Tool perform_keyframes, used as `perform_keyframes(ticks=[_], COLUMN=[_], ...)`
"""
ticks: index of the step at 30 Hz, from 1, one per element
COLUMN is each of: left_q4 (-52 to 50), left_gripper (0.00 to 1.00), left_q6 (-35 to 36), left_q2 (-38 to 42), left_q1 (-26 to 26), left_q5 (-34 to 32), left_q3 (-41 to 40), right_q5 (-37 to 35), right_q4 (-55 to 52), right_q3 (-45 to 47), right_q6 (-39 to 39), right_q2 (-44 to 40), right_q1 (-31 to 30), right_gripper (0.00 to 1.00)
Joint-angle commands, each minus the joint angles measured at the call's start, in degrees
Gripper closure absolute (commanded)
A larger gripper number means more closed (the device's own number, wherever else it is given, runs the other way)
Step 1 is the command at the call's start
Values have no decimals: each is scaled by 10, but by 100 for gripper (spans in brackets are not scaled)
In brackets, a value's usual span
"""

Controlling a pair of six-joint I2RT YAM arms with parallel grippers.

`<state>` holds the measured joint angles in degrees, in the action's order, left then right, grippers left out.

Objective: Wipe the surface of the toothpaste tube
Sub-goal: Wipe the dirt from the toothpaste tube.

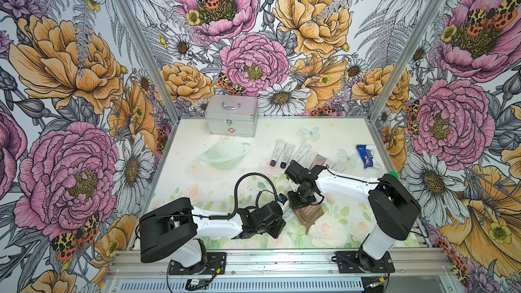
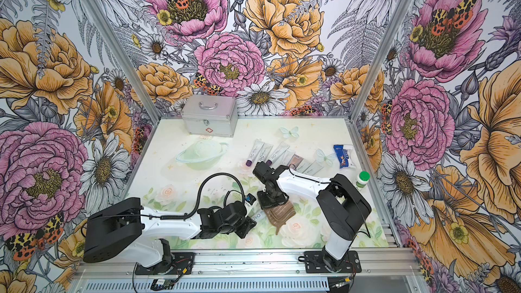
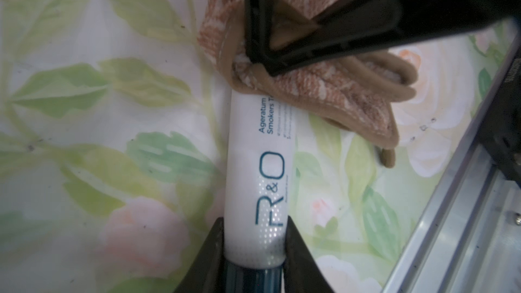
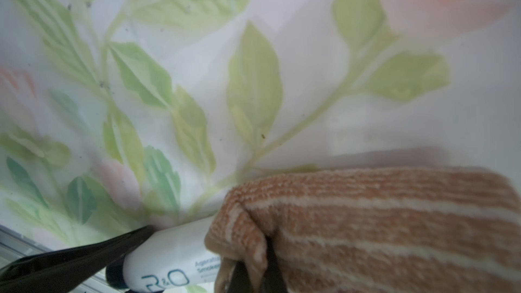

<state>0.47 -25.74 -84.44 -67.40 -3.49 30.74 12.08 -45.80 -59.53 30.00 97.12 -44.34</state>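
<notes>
Toothpaste tube (image 3: 259, 164): white, lying flat on the floral table (image 1: 197, 187) at near centre, between the two arms. The left gripper (image 3: 253, 238) is clamped across its cap end. Its other end lies under the cloth (image 3: 346, 102), brown with pale stripes, which the right gripper (image 3: 267, 60) pinches with jaws closed. Further tubes (image 1: 293, 153) lie in a row toward the far right. A metal case (image 1: 231, 119) stands at the far edge.
</notes>
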Motion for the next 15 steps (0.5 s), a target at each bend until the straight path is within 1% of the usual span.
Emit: perform_keyframes(ticks=[1,3,4,7,10,15], left_q4=[-28,-28,-28,-28,-29,-29], left_gripper=[73,73,73,73,73,73], left_q6=[2,2,1,0,-2,-4], left_q2=[-16,-15,-15,-12,-6,-2], left_q1=[-1,-1,-1,-2,-2,-2], left_q5=[-27,-27,-28,-28,-30,-32], left_q3=[-4,-5,-5,-8,-12,-14], right_q5=[53,26,14,-36,-76,-123], right_q4=[0,-3,-6,-20,-36,-49], right_q3=[15,24,28,35,38,43], right_q6=[12,2,-3,-20,-32,-48], right_q2=[30,47,54,67,65,58], right_q1=[-22,-14,7,35,61,102], right_gripper=[100,100,100,100,100,100])
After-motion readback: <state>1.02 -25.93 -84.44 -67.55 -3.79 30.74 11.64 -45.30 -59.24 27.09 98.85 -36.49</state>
